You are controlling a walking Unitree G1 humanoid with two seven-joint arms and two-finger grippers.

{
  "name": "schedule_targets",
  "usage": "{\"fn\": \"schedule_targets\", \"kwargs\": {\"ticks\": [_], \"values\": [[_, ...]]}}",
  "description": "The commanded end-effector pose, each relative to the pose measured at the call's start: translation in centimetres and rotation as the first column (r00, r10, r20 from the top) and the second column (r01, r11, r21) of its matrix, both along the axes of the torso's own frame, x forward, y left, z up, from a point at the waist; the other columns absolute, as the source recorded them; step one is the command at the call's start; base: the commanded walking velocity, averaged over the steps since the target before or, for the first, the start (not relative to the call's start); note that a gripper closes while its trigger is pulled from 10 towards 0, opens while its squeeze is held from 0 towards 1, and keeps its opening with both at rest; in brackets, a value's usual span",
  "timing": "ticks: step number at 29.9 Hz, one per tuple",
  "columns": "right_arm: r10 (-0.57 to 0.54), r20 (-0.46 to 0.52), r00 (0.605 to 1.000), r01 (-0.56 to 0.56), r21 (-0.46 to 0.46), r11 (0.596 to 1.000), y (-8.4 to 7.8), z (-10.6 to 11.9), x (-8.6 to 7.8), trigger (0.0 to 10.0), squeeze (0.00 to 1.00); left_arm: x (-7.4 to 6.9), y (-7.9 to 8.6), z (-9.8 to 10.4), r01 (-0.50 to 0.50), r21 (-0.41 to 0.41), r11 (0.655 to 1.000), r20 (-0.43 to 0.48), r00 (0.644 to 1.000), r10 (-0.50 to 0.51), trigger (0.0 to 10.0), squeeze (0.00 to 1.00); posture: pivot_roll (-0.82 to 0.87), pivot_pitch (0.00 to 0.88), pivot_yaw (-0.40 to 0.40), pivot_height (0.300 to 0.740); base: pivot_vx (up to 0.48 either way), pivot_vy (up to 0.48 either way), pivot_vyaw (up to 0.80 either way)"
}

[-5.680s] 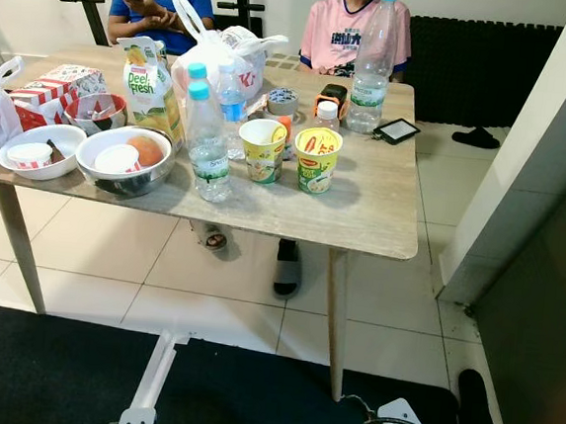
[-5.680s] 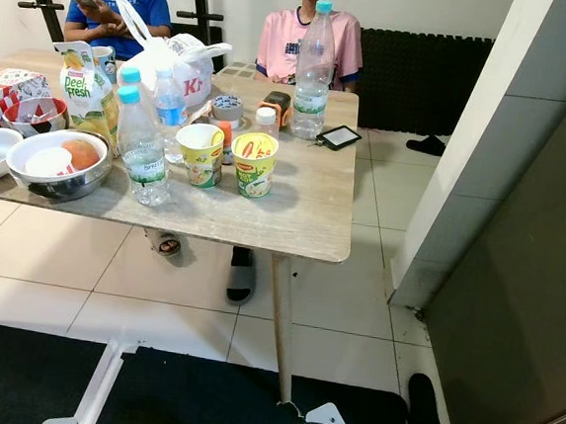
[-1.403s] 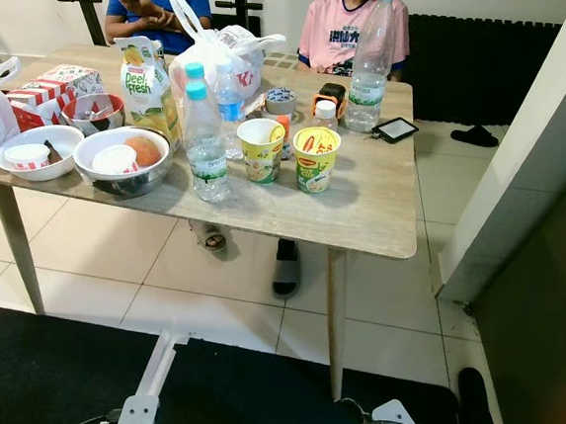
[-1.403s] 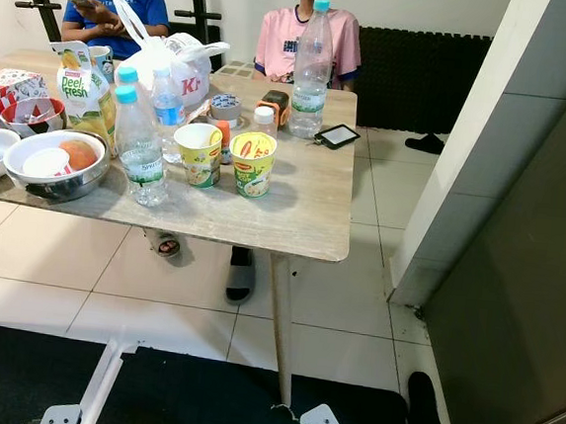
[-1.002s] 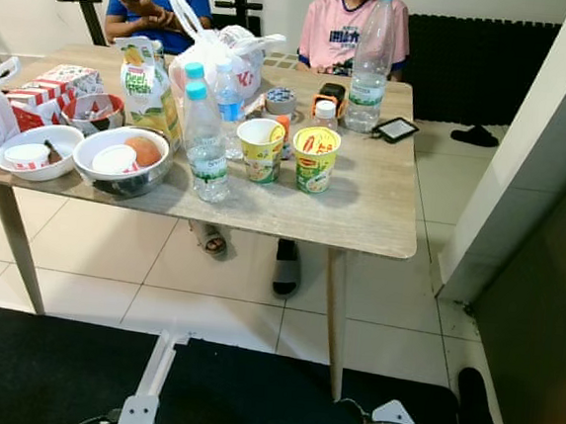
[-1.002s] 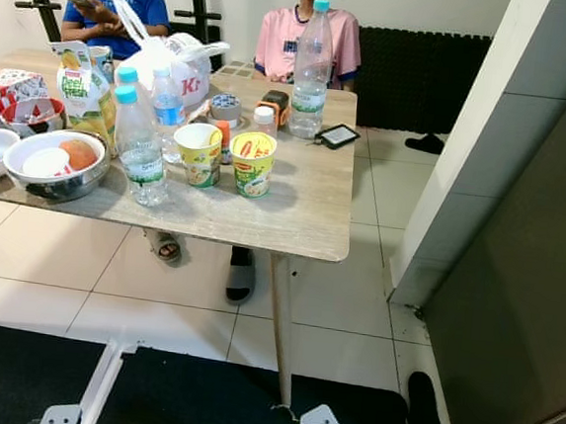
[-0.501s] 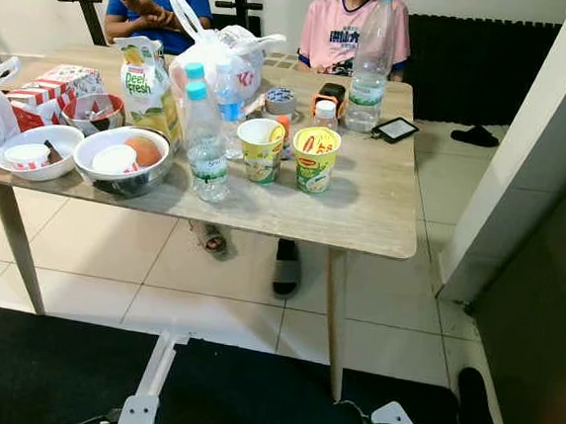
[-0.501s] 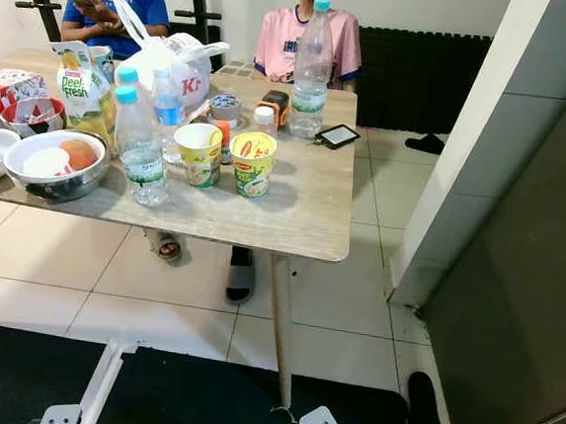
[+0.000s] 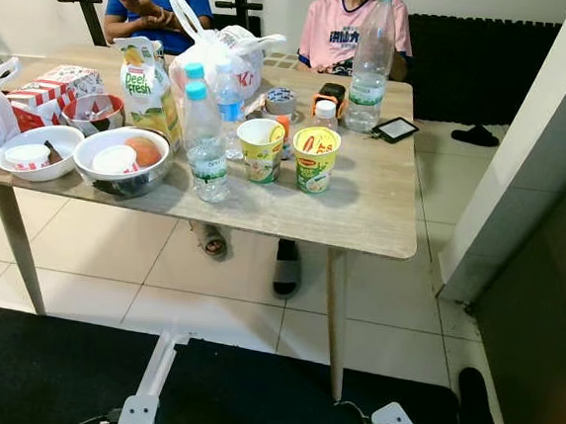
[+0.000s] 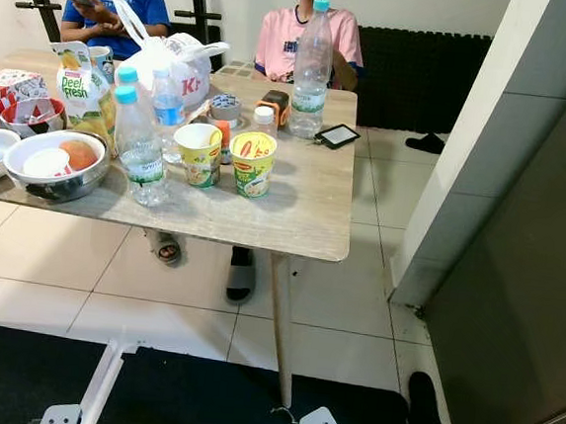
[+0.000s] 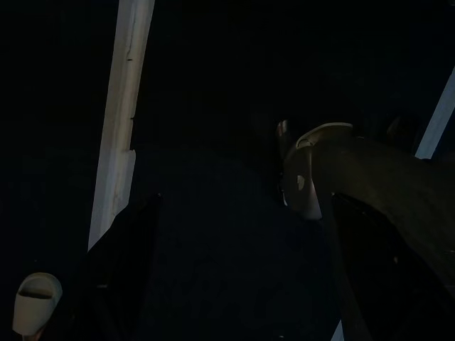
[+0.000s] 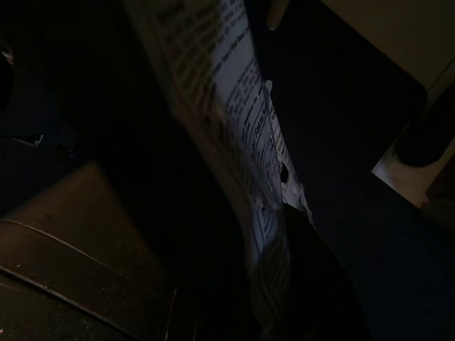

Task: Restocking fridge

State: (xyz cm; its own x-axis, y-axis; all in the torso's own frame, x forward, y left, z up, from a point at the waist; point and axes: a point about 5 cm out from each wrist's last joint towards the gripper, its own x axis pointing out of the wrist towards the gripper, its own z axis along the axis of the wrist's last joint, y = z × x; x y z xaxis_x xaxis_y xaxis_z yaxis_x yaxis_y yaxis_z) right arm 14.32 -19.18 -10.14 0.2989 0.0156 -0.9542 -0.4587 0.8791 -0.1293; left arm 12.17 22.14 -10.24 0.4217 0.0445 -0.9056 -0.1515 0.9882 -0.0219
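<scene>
Nothing on the wooden table (image 9: 382,216) has moved; only the camera drifts slightly. Restocking looks unstarted: juice carton (image 9: 145,86) at ten o'clock, water bottles (image 9: 206,146), noodle cups (image 9: 316,159) centre. Whether either gripper's fingers are apart, I cannot tell.

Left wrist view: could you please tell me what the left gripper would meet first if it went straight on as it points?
Most likely the dark floor mat, between the white bar and a rounded dark shape. The view is very dark, so depth is uncertain.

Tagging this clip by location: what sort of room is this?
Probably a home dining area: a wooden table crowded with water bottles, noodle cups and a juice carton, two people seated behind it, tiled floor.
</scene>
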Motion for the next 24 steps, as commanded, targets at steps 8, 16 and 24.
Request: {"fn": "schedule_targets", "kwargs": {"ticks": [8, 16, 24], "values": [[-0.001, 0.019, 1.000, 0.001, 0.000, 1.000, 0.2, 0.4, 1.1, 10.0, 0.00, 0.1, -0.2, 0.0, -0.013, -0.004, 1.000, -0.005, 1.000, 0.013, 10.0, 0.00, 0.01, 0.000, 0.040, 0.740, 0.000, 0.000, -0.53], [0.003, 0.010, 1.000, -0.003, -0.009, 1.000, -0.1, 0.2, 0.6, 10.0, 0.00, 0.0, -0.2, -0.1, -0.012, -0.006, 1.000, -0.007, 1.000, 0.012, 10.0, 0.00, 0.00, 0.000, 0.033, 0.740, 0.000, 0.000, -0.77], [0.008, -0.004, 1.000, -0.008, -0.020, 1.000, -0.6, 0.1, 0.1, 10.0, 0.00, -0.4, -0.3, -0.2, -0.005, -0.006, 1.000, -0.018, 1.000, 0.004, 10.0, 0.00, 0.00, 0.000, 0.035, 0.740, 0.000, 0.000, -0.77]]}}
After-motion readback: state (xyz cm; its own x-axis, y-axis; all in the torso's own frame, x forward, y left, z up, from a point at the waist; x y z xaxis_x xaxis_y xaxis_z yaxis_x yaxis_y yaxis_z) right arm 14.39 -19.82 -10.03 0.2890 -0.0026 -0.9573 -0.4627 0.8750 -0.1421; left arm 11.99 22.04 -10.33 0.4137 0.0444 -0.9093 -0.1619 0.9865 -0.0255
